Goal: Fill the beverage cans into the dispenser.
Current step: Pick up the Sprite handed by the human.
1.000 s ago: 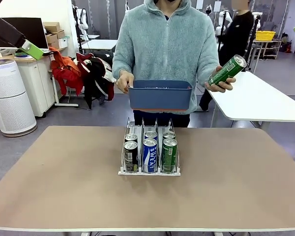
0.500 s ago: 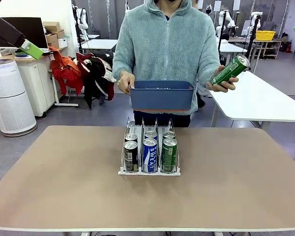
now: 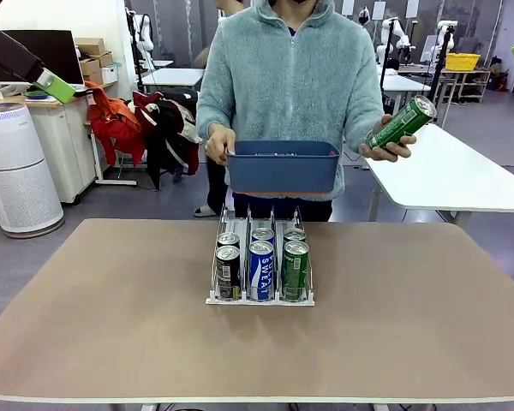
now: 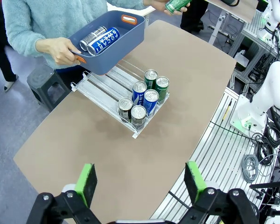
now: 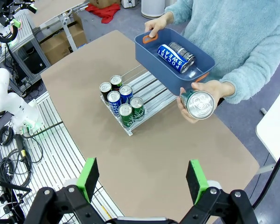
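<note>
Left gripper [image 4: 141, 181] and right gripper [image 5: 143, 179]: jaws wide open, empty, at the lower frame edge. Dispenser [image 3: 259, 300], centre of table [image 3: 111, 325], holds six cans [image 3: 261, 269] at its front. Behind it, a person [image 3: 283, 77] holds a bin [image 3: 283, 171] and, upper right, a green can [image 3: 400, 122].

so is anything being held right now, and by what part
The robot's left hand and right hand are open and empty. The person grips a green can around its body, and the blue bin by an end handle.
</note>
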### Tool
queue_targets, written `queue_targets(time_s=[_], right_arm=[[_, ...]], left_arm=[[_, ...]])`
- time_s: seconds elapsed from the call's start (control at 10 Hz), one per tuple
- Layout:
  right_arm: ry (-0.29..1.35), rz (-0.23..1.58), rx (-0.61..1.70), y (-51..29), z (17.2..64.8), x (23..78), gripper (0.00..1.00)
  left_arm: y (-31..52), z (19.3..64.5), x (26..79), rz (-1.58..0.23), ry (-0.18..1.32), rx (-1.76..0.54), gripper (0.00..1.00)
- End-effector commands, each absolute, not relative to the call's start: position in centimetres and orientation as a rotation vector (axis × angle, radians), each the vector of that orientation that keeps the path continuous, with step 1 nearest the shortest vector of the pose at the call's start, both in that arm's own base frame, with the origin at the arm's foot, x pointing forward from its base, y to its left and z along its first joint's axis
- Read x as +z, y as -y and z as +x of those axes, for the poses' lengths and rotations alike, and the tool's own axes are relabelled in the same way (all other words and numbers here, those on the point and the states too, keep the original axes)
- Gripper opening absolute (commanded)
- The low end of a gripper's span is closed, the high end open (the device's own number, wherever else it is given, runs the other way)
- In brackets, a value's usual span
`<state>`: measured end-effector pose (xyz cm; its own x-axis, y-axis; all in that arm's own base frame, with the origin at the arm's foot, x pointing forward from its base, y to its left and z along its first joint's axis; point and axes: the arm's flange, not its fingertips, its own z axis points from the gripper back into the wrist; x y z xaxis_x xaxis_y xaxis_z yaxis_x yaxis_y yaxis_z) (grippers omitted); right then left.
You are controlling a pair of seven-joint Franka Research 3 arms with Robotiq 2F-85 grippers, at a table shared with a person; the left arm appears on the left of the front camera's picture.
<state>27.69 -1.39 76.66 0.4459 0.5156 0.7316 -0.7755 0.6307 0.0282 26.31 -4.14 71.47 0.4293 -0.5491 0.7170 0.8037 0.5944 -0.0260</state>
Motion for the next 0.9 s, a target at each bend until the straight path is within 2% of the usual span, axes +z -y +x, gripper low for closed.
queue_targets(time_s=[0.0,0.8], right_arm=[[0.744,0.386,0.827,1.32,27.63,76.57,1.00],[0.744,0.386,0.827,1.32,27.63,76.57,1.00]], left_arm=[[4.15,26.39,71.40,-0.397,0.724,-0.866,1.00],[4.15,26.39,71.40,-0.397,0.724,-0.866,1.00]])
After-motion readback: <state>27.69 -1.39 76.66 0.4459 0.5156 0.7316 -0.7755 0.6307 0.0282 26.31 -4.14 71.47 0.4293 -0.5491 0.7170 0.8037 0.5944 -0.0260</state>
